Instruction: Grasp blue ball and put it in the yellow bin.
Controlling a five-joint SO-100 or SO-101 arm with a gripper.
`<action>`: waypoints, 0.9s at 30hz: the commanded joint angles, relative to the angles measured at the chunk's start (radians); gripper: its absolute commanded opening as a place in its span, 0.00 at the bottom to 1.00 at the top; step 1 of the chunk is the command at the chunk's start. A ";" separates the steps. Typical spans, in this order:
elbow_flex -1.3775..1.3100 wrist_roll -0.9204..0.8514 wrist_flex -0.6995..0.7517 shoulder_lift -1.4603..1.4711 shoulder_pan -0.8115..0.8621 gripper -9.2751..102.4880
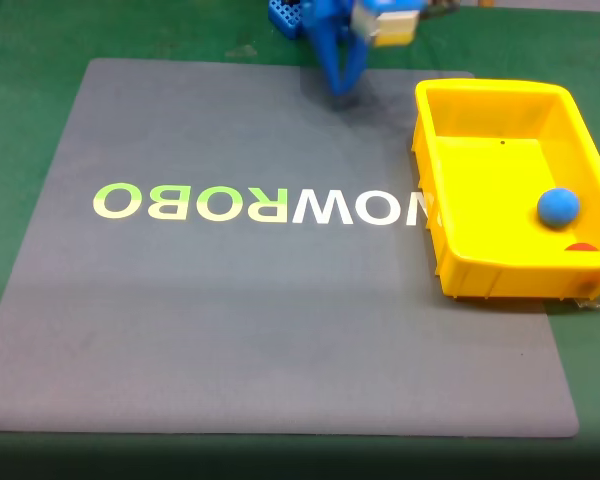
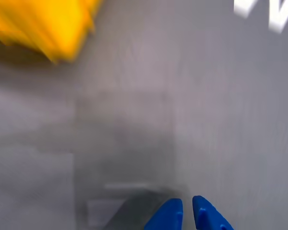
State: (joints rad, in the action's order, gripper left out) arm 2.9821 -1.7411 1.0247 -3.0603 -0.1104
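Observation:
The blue ball (image 1: 558, 206) lies inside the yellow bin (image 1: 450, 150), near the bin's right wall, with a small red object (image 1: 581, 247) just in front of it. The bin stands on the right side of the grey mat. My blue gripper (image 1: 341, 88) hangs over the mat's far edge, left of the bin and well apart from the ball. In the wrist view its two blue fingertips (image 2: 169, 215) sit almost together with nothing between them, and a blurred corner of the yellow bin (image 2: 43, 24) shows at the upper left.
A grey mat (image 1: 230, 320) with NOWROBO lettering (image 1: 260, 203) covers most of the green table (image 1: 20, 120). A blue block (image 1: 284, 14) stands at the far edge beside the arm's base.

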 commanded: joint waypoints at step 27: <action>0.120 0.143 0.348 -0.267 0.133 0.08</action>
State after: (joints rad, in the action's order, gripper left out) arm 3.0695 -1.6076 1.3668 -3.3134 -0.0077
